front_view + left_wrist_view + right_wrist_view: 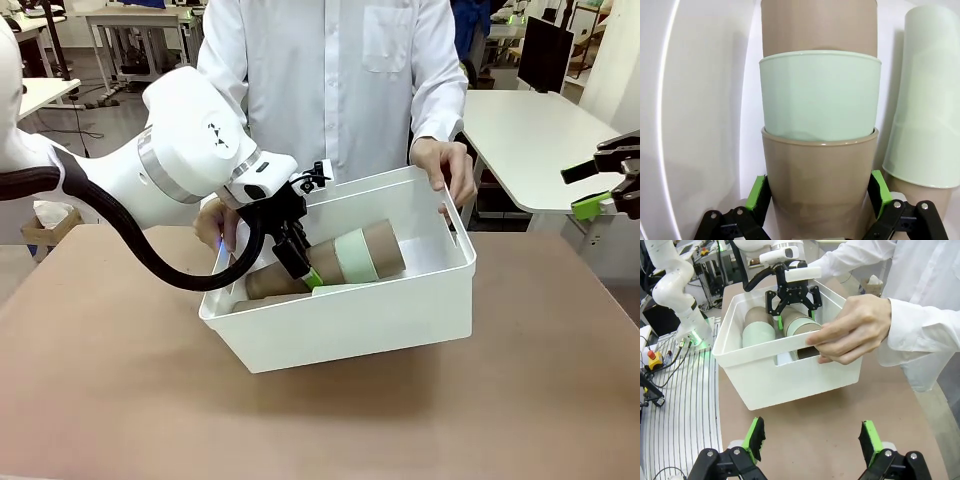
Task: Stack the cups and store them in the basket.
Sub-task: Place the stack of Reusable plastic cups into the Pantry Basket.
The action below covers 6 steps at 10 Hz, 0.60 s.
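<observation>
Left gripper (300, 262) is lowered inside the large white rectangular plastic basket (400, 310); its jaws are clenched on the sides of a nested stack of tall tapered tumblers (355, 255), brown-tan with a mint green one between, lying on its side and extending away beyond the fingertips; the left wrist view shows both green pads (758, 196) pressed against the outermost brown cup (820, 187); a second stack, mint green over brown (925, 125), lies just beside the jaws. The person's hand (852, 330) grips the basket rim. Right gripper (812, 442) hangs well apart from the basket, above the brown tabletop (805, 425); jaws released, nothing between them.
</observation>
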Tool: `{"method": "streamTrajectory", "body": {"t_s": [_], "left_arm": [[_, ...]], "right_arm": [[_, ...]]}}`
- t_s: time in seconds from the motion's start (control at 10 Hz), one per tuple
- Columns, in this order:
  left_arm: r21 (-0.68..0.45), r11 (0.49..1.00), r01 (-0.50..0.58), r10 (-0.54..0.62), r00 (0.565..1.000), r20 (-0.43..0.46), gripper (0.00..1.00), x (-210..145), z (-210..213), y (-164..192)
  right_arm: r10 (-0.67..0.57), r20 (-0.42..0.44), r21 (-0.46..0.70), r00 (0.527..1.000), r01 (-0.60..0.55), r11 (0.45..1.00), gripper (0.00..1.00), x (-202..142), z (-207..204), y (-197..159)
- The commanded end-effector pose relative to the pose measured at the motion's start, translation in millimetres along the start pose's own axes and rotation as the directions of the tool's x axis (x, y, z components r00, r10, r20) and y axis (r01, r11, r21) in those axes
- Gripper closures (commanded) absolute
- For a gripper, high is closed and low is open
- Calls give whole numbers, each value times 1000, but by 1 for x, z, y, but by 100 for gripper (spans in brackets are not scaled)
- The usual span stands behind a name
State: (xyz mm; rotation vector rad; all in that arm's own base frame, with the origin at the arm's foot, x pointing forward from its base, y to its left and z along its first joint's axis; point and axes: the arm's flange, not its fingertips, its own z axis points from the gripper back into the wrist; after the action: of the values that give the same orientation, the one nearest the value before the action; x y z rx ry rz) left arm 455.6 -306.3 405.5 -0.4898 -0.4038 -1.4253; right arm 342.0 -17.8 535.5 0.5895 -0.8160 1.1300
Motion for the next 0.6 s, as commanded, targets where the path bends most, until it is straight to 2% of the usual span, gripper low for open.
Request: {"method": "streamTrajectory", "body": {"t_s": [0.0, 0.3, 0.5], "left_arm": [[-6, 1000, 4, -4, 1000, -12, 0, 3, 10, -4], [-36, 999, 12, -12, 1000, 4, 0, 1, 61, -12], [-50, 999, 18, -13, 996, 93, 0, 0, 120, -16]], "right_arm": [[-8, 21, 0, 1000, 8, 1000, 0, 3, 0, -2], [-8, 21, 0, 1000, 8, 1000, 0, 3, 0, -2], [-8, 21, 0, 1000, 8, 1000, 0, 3, 0, -2]]}}
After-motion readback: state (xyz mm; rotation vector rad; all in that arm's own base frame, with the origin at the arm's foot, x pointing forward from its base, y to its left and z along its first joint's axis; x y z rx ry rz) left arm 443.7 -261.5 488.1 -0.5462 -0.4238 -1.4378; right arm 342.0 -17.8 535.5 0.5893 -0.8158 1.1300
